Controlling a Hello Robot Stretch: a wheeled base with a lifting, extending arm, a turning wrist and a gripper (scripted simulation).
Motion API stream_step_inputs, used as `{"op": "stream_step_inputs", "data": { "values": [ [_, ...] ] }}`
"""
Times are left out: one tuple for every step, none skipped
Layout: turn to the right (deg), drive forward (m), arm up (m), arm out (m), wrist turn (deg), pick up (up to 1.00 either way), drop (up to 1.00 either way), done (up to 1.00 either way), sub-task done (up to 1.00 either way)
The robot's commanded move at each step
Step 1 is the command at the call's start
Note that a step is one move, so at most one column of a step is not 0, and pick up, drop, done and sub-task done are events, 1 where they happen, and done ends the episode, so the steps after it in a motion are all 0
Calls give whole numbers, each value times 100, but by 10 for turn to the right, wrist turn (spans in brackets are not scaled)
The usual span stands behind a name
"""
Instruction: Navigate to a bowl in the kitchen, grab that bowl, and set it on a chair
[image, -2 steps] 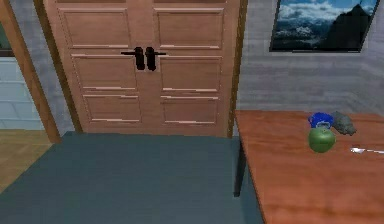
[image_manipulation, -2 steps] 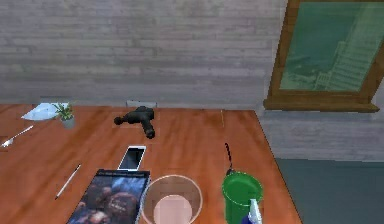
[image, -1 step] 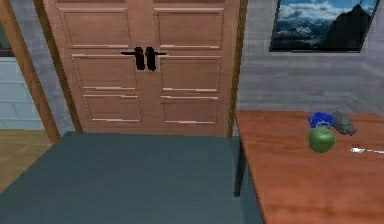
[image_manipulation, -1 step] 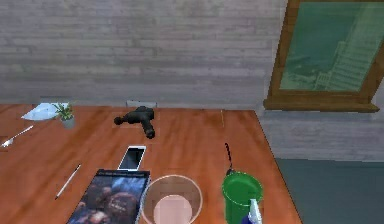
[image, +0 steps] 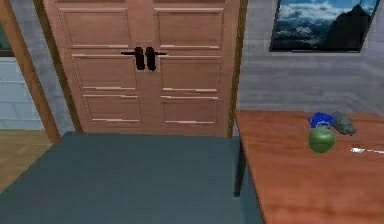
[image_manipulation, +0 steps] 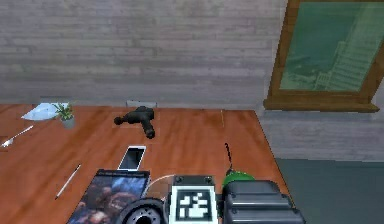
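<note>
Forward view, left to right: pale brick wall past a wooden frame at left edge; wooden double doors (image: 147, 90) mid frame, raised panels, matte warm wood, small black handles (image: 145, 58); flat grey-blue floor (image: 130, 175) below. Upper right, framed mountain picture (image: 322, 24) on a grey brick wall. Lower right, table (image: 300, 190), smooth reddish wood top, dark leg. On it sit a green round thing (image: 321, 139) with a separate blue thing behind it, a grey lump (image: 344, 123) just beside it, and a thin white utensil (image: 366, 151) at the right edge

Arm side view, left to right on the same wood grain: utensil, white crumpled thing (image_manipulation: 45, 110), small potted plant (image_manipulation: 65, 114), thin pale stick (image_manipulation: 68, 181), glossy book (image_manipulation: 105, 195), flat phone (image_manipulation: 132, 157), dark angular object (image_manipulation: 140, 118). Bottom edge: gripper (image_manipulation: 146, 213), dark round body left of a white marker square (image_manipulation: 193, 205). Its far end is not clear with the book behind it, so cannot tell if the fingers are apart, together or on anything. Right of that, a green dome (image_manipulation: 238, 180) with a dark stem, then a wood-framed window (image_manipulation: 330, 50) upper right

Bowl: cannot tell which blob it is. The green dome at lower middle is the nearest guess. Judgement: a bowl is rigid, light, smooth-sided, likely slippery and chippable, so take it at the rim, one finger inside and one outside, and keep it level
</note>
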Motion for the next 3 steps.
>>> {"op": "stream_step_inputs", "data": {
  "values": [
    [0,0,0,4,0,0,0,0,0],
    [0,0,0,0,450,0,0,0,0],
    [0,0,0,0,450,0,0,0,0]
  ]
}}
